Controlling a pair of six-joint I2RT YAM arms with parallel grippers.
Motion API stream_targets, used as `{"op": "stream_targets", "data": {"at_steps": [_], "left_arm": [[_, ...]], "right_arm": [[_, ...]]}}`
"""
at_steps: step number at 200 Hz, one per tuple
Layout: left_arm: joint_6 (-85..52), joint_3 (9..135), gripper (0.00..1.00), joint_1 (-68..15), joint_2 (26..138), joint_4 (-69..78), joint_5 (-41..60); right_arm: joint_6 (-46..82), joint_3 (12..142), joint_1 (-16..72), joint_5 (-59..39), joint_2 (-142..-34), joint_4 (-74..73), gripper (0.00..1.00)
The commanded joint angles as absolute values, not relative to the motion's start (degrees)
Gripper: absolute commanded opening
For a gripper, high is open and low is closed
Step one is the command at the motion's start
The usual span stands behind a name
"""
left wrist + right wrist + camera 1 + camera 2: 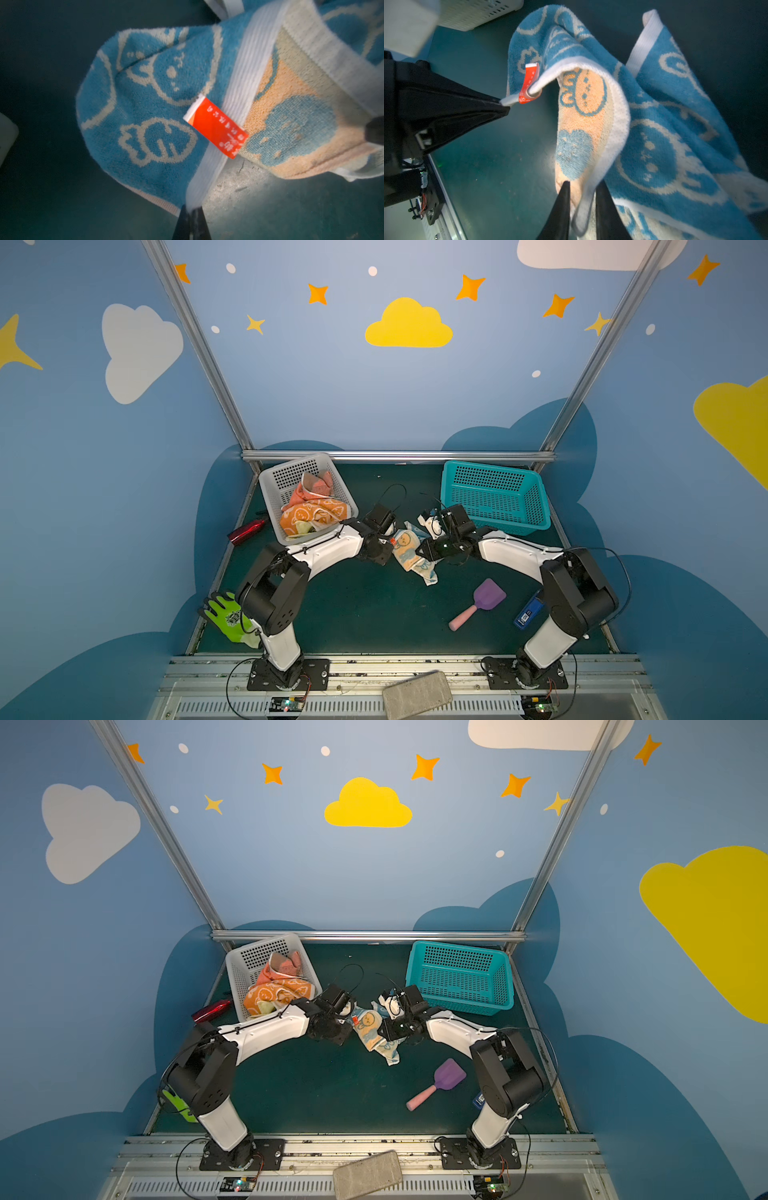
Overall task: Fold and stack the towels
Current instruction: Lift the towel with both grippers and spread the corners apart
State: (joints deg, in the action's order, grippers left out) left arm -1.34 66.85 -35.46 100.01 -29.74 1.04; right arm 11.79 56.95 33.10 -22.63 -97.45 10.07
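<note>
- Blue towel (pixel 654 145) with white cartoon outlines, crumpled between both grippers.
- Left gripper (pixel 190 208) pinched tight on its white hem.
- Right gripper (pixel 582 186): jaws slightly apart astride an edge, grip unclear.

Fluffy terry towel (pixel 145 104), glossy red tag (pixel 216 128), perforated plastic basket (pixel 486 479)

Your left arm (pixel 322 549) and right arm (pixel 513 551) both bend at the elbow and reach inward. Their wrists face each other on either side of the blue terry towel with white cartoon figures (pixel 409 553). Your left end effector (pixel 190 207) is clamped tight on that towel's white hem. Your right end effector (pixel 581 185) has its fingers slightly apart astride a fold of the towel, and you cannot tell whether they pinch it.
</note>
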Motion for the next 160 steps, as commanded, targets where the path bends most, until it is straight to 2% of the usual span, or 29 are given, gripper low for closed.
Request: {"op": "stream_targets", "data": {"at_steps": [1,31,48,68,86,131,160], "left_arm": [[-1.78,66.12,0.04,-35.21,98.61,-29.52,1.51],[-2.02,65.83,0.04,-35.15,98.53,-29.21,1.41],[-2.19,65.68,0.04,-35.03,98.45,-29.12,1.19],[-2.46,65.32,0.04,-34.87,97.92,-28.83,0.77],[-2.74,65.07,0.04,-34.63,97.41,-28.57,0.57],[-4.11,65.63,0.04,-34.32,95.55,-28.86,-1.53],[-5.42,69.12,0.04,-34.14,91.96,-30.62,-6.98]], "right_arm": [[12.64,57.83,33.36,-25.01,-100.50,8.68,0.25],[13.62,57.74,33.35,-25.21,-102.27,7.56,0.24],[13.91,57.48,33.31,-24.62,-102.26,7.54,0.18],[14.01,57.47,33.31,-22.84,-101.31,8.52,0.03],[13.41,58.32,33.32,-20.92,-100.64,10.31,0.00],[10.83,61.28,33.42,-15.90,-99.34,15.60,0.00],[7.95,65.72,33.41,-8.33,-94.05,21.10,0.00]]}}
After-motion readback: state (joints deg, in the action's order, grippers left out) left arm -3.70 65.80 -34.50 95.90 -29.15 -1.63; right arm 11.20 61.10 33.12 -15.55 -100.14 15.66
